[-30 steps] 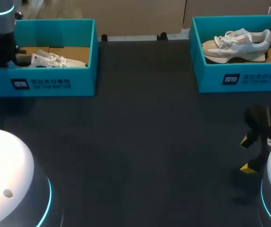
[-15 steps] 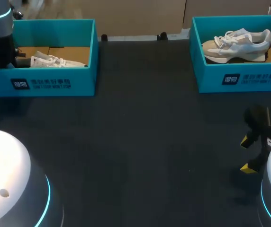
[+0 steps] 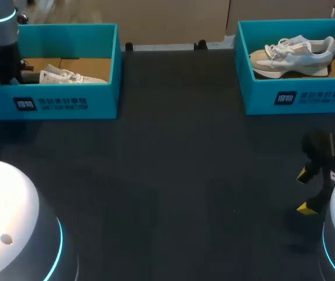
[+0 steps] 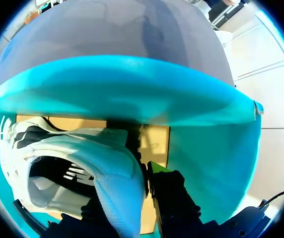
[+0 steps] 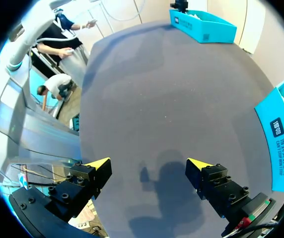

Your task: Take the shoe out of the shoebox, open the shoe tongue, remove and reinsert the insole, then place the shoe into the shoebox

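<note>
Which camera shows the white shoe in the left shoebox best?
Left wrist view: the white shoe fills it, heel in the left gripper. Head view shows only its top over the shoebox wall; right wrist view, only the distant shoebox.

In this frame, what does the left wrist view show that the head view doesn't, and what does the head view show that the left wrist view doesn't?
Only the left wrist view: the left end effector shut on the heel of the white shoe, and the shoe's dark opening seen from close up.
Only the head view: the second shoebox at the right holding a beige shoe, and the right end effector open above the table.
Both: the left shoebox with the white shoe lying inside on its cardboard floor.
</note>
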